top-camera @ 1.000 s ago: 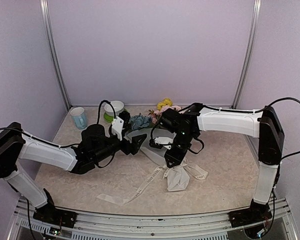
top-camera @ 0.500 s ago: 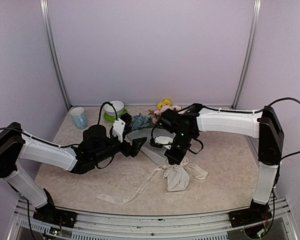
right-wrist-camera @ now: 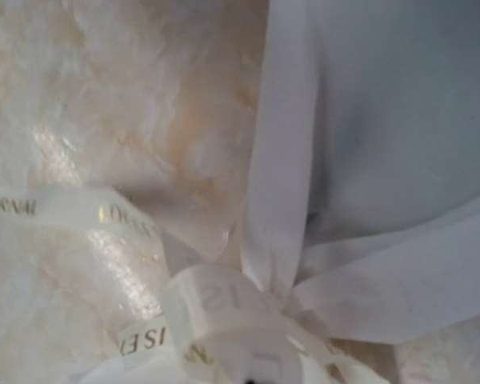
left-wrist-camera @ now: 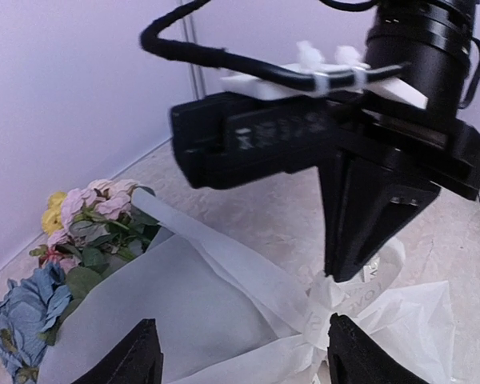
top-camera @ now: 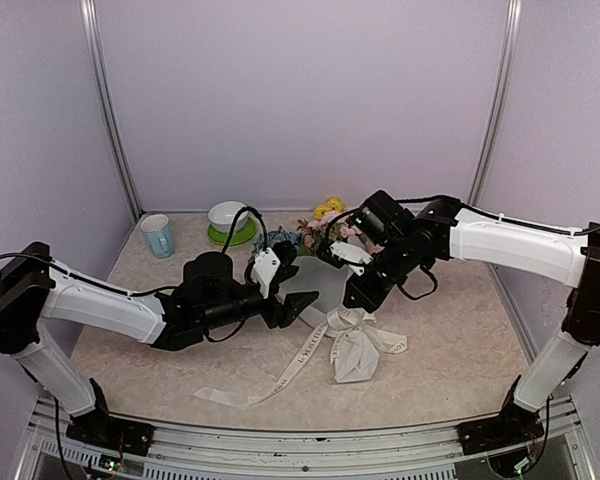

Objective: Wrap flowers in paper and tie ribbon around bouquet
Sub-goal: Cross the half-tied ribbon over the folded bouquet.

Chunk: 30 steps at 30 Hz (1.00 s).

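I saw bouquet lying between grippers, flowers pointing away. Left gripper spread wide, paper cone just ahead of fingertips. Right gripper pressed together, tips down at ribbon knot on bouquet's neck.

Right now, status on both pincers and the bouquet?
Left pincer open, facing bouquet. Right pincer shut at ribbon knot; grip unconfirmed. Bouquet wrapped, lying flat. Cup, bowl back-left, clear.
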{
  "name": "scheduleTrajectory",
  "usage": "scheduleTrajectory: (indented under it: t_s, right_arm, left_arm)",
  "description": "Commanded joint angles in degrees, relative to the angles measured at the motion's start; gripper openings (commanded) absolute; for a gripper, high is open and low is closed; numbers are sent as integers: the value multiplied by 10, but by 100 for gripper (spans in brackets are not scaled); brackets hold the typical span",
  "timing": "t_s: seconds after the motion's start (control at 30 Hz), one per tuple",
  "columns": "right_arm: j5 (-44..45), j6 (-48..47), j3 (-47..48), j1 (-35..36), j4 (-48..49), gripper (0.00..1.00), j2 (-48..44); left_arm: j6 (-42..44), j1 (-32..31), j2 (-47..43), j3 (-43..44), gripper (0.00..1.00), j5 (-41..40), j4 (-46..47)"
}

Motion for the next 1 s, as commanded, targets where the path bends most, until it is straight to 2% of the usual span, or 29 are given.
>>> scheduleTrajectory:
  t_s: [0.0,0.13,0.23,0.33,0.43,0.57,0.8,0.97]
  right_arm:
    - [-36,21,-38,-20,78,0,-32]
    - [-50,24,-62,-29,99,0,-37]
    - [-39,40,-87,-42,117,0,-55]
    - [-105,65,-128,-76,172,0,-102]
    - [-187,88,-166,-98,250,0,-149]
    - [-243,114,-206,-100,342,0,-181]
    - [-208,132,-205,-101,378,0,-163]
    - [-211,139,-197,-101,387,0,-138]
  left_arm:
    - [21,-12,34,30,65,81,6]
    - [26,-19,87,89,65,109,-12]
    - [37,-20,120,117,69,109,-27]
    - [43,-21,134,119,74,117,3]
    - [39,-23,144,132,76,111,37]
    - [34,-24,164,169,75,111,10]
    - [25,-25,162,148,89,176,30]
    - [-26,-28,188,176,86,82,37]
